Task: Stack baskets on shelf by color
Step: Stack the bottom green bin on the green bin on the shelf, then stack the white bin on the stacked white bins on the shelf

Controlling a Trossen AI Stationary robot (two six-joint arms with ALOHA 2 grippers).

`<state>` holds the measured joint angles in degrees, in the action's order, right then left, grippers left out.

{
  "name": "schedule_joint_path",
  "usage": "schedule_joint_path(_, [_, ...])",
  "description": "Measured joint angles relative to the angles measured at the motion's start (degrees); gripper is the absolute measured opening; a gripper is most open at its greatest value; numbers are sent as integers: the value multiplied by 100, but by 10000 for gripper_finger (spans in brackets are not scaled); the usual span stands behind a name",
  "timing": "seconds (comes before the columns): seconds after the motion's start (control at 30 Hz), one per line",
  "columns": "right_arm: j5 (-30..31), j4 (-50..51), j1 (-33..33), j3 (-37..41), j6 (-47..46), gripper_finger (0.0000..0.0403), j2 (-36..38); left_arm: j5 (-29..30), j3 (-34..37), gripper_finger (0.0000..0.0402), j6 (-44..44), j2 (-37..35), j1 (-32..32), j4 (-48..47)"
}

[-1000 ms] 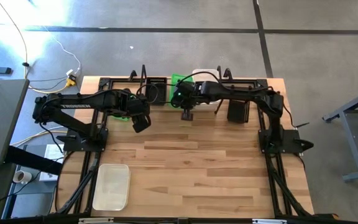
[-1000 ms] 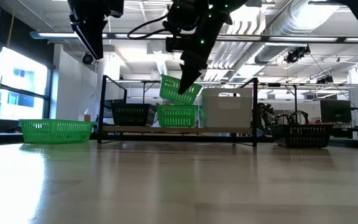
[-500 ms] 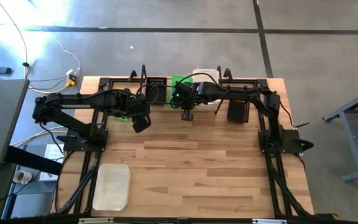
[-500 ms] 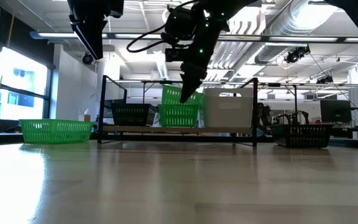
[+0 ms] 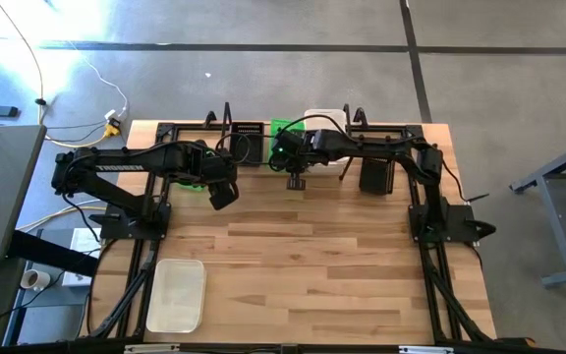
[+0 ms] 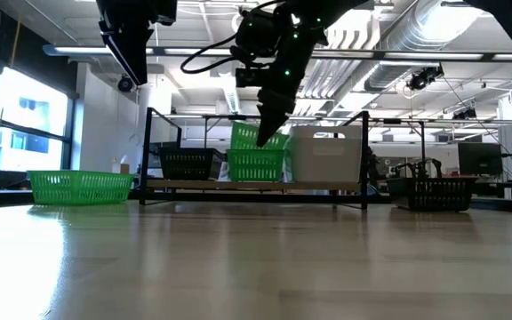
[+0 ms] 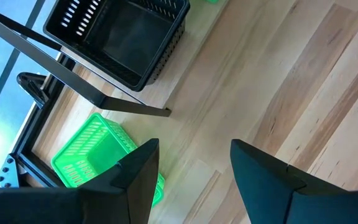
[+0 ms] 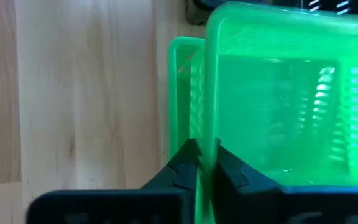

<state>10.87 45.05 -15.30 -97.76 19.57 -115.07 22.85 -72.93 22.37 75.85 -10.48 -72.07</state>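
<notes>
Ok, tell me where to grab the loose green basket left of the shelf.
Pinch the long rim of the green basket from above: it sits upright, mouth open, with thin walls. The left gripper hangs open nearby.

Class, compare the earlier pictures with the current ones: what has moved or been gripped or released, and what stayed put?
The right end effector, shut on the upper green basket, lowered it, less tilted, into the green basket on the shelf. The left end effector, open, and the other baskets kept their places.
</notes>
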Motion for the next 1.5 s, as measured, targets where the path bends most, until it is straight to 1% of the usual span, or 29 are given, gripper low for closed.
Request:
schedule_joint_path(0.1, [19, -2, -33, 0, -25, 53, 0, 2, 0, 188, 0, 0, 0, 0])
schedule_joint_path(0.2, [249, -81, -45, 0, -46, 88, 0, 2, 0, 188, 0, 0, 0, 0])
schedule_joint_path(0.3, [321, 64, -45, -121, -9, 110, 0, -51, 0, 188, -2, 0, 0, -3])
schedule_joint_path(0.43, [243, 406, 19, -495, -153, 118, 4, -346, 0, 188, -2, 0, 0, -15])
schedule_joint_path(0.53, [243, 632, 64, -751, -194, 119, 4, -682, 0, 188, -82, -3, 9, -21])
schedule_joint_path(0.63, [240, 858, 99, -947, -464, 119, 7, -1093, 0, 188, -141, -77, 85, -92])
schedule_joint_path(0.73, [238, 1254, 146, -1205, -843, 119, 7, -1220, 0, 188, -135, -221, 313, -149])
schedule_joint_path(0.9, [228, 1758, 273, -1638, -1430, 119, 7, -1235, 0, 188, 199, -640, 904, -147])
schedule_joint_path(1.1, [221, 1899, 492, -1964, -2018, 119, 9, -1235, 0, 188, 903, -1073, 1834, -144])
schedule_joint_path(1.33, [217, 1987, 777, -2074, -2872, 119, 9, -1240, 0, 188, 1767, -1213, 3172, -144])
schedule_joint_path(1.5, [76, 2009, 1003, -2074, -3409, 119, 9, -1304, 0, 188, 2171, -1182, 4117, -142])
